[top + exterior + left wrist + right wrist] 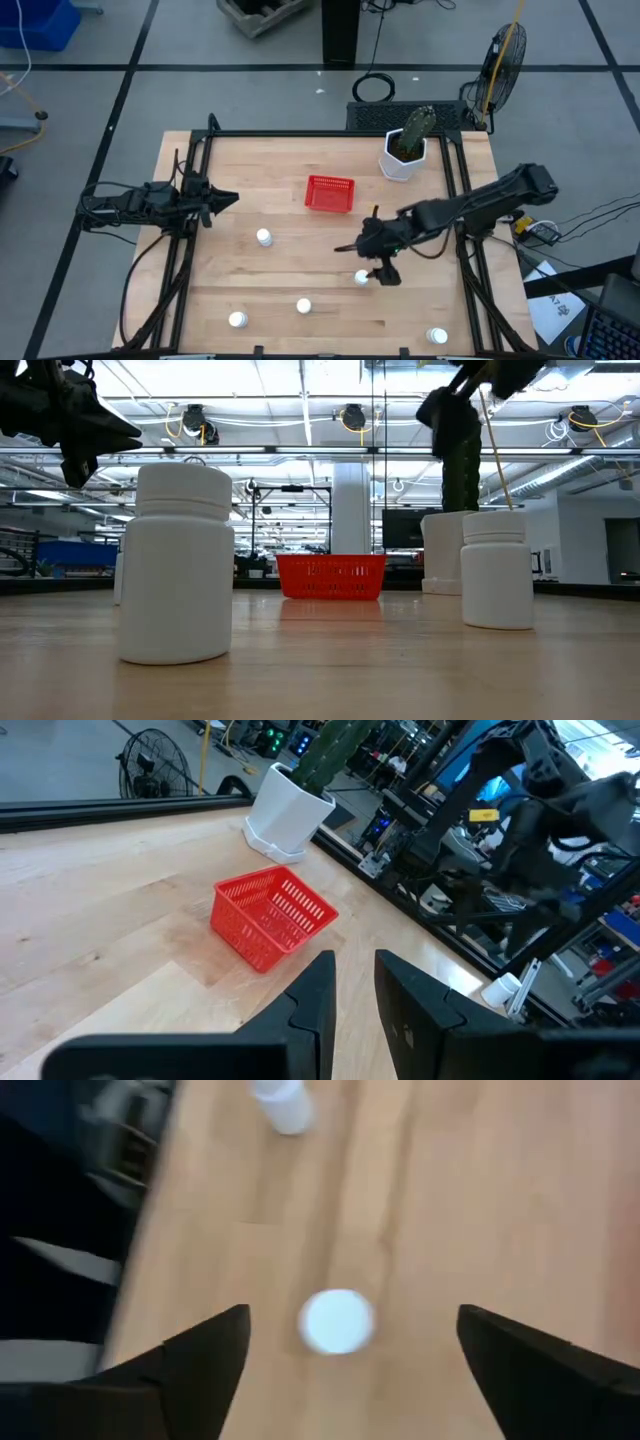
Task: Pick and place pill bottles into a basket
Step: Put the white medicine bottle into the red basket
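Observation:
Several small white pill bottles stand upright on the wooden table: one [264, 237] left of centre, one [361, 278], one [303, 306], one [237, 320] and one [437, 336] near the front edge. The red mesh basket [329, 193] stands at mid-table, and I see nothing in it. My right gripper [370, 272] is open and points down over the bottle, whose cap [337, 1320] shows between the spread fingers without touching them. My left gripper [228, 198] is partly open and empty at the table's left, pointing toward the basket [272, 915].
A white planter with a cactus [405, 150] stands at the back right, behind the basket. Black frame rails [200, 250] run along the table's left and right sides. In the low view two bottles [180, 560] [497, 568] stand in front of the basket [330, 575].

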{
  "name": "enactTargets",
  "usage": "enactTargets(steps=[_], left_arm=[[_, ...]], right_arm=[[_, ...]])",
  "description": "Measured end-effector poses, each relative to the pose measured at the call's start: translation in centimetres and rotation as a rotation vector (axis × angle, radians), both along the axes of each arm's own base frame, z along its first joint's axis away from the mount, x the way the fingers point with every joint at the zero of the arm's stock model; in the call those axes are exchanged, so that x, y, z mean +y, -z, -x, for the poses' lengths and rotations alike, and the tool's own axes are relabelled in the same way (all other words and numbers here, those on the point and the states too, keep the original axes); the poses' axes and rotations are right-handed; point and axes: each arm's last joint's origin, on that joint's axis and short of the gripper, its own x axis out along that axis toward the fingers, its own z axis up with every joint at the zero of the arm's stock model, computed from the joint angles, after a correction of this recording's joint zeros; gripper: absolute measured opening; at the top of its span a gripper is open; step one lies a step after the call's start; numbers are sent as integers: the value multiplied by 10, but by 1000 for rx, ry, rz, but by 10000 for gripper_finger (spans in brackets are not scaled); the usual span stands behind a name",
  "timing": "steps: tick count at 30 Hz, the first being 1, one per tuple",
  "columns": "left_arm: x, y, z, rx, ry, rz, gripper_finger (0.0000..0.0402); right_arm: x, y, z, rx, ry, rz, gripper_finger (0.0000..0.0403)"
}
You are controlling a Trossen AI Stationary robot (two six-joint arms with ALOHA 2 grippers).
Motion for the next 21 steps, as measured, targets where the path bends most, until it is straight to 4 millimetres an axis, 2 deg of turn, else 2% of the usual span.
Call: enactTargets(steps=[3, 9, 15, 21], left_arm=[[0, 0, 0, 1, 0, 0, 77], [0, 0, 0, 0, 0, 0, 77], [0, 0, 0, 0, 0, 0, 77], [0, 0, 0, 0, 0, 0, 77]], right_arm=[[5, 12, -9, -10, -1, 70, 361], [24, 43, -23, 33, -38, 77, 358], [38, 55, -22, 42, -43, 153, 359], [39, 58, -17, 75, -16, 182, 351]])
